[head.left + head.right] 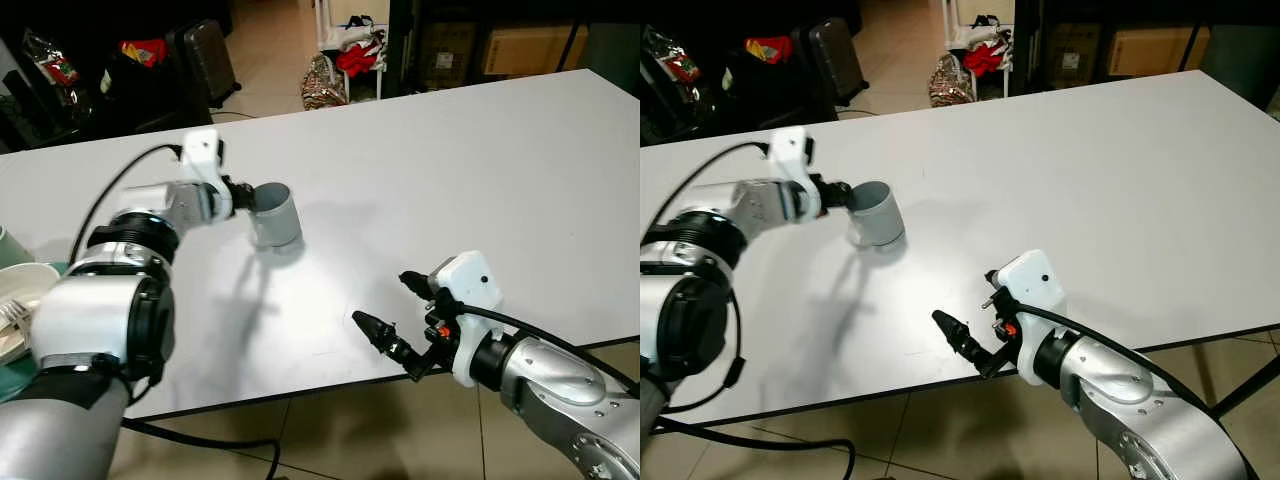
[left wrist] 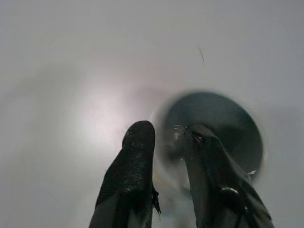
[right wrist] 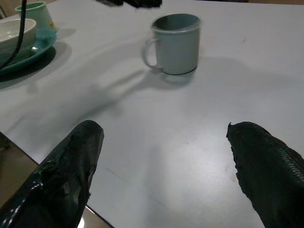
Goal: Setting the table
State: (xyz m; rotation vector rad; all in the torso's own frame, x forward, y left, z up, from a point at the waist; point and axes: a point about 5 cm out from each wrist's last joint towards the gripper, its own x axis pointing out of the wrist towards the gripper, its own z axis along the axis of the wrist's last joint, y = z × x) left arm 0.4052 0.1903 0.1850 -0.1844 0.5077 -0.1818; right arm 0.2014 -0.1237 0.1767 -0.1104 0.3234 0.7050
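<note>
Upright grey mug (image 1: 275,215) on table (image 1: 480,170), mouth up, left end effector (image 1: 243,196) above mug, right end effector (image 1: 390,312) spread.

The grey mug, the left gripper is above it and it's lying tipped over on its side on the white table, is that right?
Not quite. The grey mug stands upright on the white table, base flat, as the right wrist view shows. The rest holds: the left gripper is above it, both fingers clear of the rim in the right wrist view.
</note>
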